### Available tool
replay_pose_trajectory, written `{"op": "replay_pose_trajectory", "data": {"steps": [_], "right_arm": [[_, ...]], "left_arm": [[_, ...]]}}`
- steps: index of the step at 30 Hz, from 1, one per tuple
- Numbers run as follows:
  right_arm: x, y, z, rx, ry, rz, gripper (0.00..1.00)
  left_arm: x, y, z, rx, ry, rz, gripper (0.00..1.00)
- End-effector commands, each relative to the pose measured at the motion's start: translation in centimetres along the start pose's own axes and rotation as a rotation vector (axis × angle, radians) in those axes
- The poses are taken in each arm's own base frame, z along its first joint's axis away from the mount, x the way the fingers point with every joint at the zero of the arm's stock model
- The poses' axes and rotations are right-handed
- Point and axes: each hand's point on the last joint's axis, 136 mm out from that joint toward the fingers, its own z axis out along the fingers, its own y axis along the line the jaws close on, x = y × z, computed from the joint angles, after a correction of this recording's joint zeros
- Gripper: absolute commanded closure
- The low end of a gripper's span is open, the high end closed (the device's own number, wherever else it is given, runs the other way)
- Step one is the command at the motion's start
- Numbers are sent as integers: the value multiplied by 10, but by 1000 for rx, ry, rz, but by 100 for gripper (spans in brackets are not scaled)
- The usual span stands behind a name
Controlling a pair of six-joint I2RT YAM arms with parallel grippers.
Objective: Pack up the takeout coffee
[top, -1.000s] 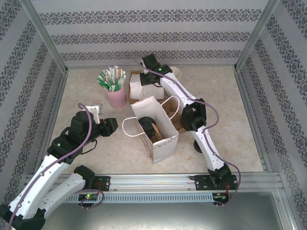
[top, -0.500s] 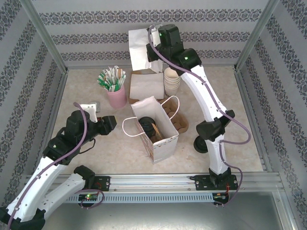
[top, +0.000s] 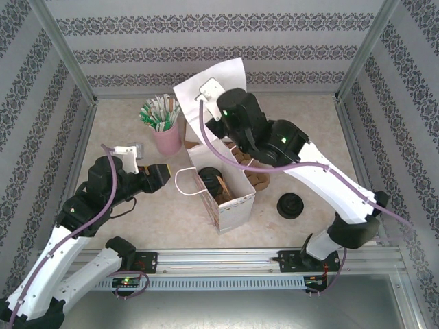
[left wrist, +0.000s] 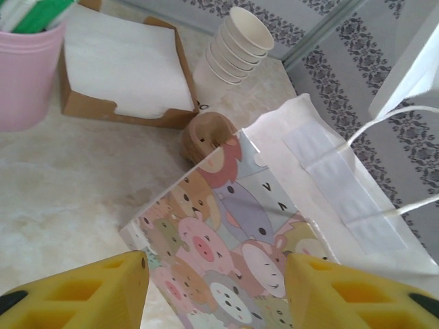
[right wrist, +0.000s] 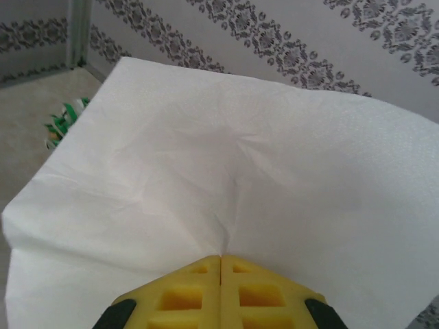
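A white napkin point(top: 223, 72) is held pinched between the pressed-together fingers of the right gripper point(right wrist: 221, 260). It is now carried high above the far left edge of the paper bag point(top: 230, 199). A second earlier this arm is seen stretched out to the napkin box point(left wrist: 123, 62) at the far side of the table. Half a second earlier the sheet is already raised against the far wall. The sheet has thus been brought nearer, toward the open mouth of the bag.

With the arm swung away, a black round thing point(top: 290, 205) on the table to the right of the bag is uncovered. Whether it is a spare lid cannot be told.

The left gripper point(left wrist: 214, 264) is kept at the left of the bag, little moved. Its fingers are spread, and a corner of the printed bag is seen between them, with no grip visible.

The takeout coffee point(top: 208, 179) is judged to be the dark, black-lidded cup standing inside the bag, at its left end. The main item is therefore taken as packed, and the napkin is judged to be an extra that is to be dropped in beside it.

The stack of paper cups point(left wrist: 236, 41) and the pink cup point(top: 167, 139) of green-and-white sticks are left where they stand.
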Motion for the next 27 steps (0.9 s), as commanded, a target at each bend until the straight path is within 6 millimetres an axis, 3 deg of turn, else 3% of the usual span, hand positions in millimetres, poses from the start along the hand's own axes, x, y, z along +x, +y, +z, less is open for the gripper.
{"op": "replay_pose_trajectory", "data": {"steps": [1, 9, 15, 27], "right_arm": [[3, -18, -21, 146, -18, -49, 100], [34, 43, -38, 99, 7, -244, 100], [57, 72, -43, 132, 72, -395, 100], [92, 115, -69, -170, 151, -261, 100]], "left_arm": [[-18, -25, -5, 105, -44, -28, 44], [-21, -29, 9, 120, -25, -43, 40], [-24, -27, 25, 104, -12, -30, 38], [-25, -25, 36, 86, 7, -18, 38]]}}
